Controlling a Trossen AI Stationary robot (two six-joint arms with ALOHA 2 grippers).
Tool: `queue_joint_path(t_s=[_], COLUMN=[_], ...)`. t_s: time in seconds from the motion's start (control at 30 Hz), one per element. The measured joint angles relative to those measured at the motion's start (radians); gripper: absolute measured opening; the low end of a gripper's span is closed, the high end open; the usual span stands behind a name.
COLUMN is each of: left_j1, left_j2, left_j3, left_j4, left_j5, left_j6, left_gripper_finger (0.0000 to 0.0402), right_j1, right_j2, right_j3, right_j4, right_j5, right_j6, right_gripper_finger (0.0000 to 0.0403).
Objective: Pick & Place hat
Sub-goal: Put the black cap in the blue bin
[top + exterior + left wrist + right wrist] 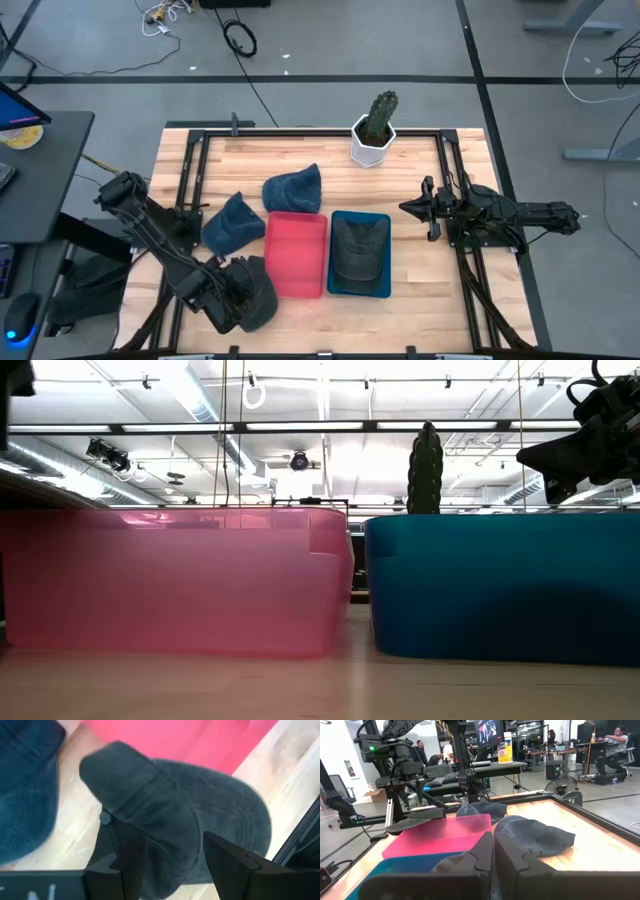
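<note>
The left pincer (243, 300) is working at the near edge of the table, its fingers (227, 865) standing partly apart over a dark grey hat (200, 820); they have not yet closed on the cloth. This hat (258, 295) is lying on the wood just beside the near corner of the red bin (296, 253), which is sitting empty just beyond the pincer. On the far side of that bin the blue bin (360, 255) is already holding one dark hat (360, 248), so one placement looks done. Farther from the pincer, two blue hats (233, 222) (294, 190) are lying loose on the table, waiting, so most of the task seems left. Farthest off, the right pincer (412, 207) is idling beyond the blue bin, fingers (485, 851) pressed together and carrying nothing, near a potted cactus (376, 128).
</note>
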Motion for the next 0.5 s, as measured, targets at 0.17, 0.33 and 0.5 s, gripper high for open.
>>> queue_joint_path(t_s=[0.17, 0.33, 0.5], left_j1=[-0.019, -0.040, -0.044], left_j2=[0.019, 0.020, 0.020], left_j3=[0.000, -0.033, -0.087], left_j4=[0.006, 0.056, 0.107], left_j5=[0.026, 0.020, 0.034], left_j6=[-0.031, -0.058, -0.066], left_gripper_finger=[0.0197, 0.0197, 0.0197], right_j1=[0.000, 0.000, 0.000], right_j2=[0.000, 0.000, 0.000], right_j3=[0.000, 0.000, 0.000], right_j4=[0.000, 0.000, 0.000], right_j5=[0.000, 0.000, 0.000], right_j6=[0.000, 0.000, 0.000], right_gripper_finger=[0.0021, 0.0021, 0.0021])
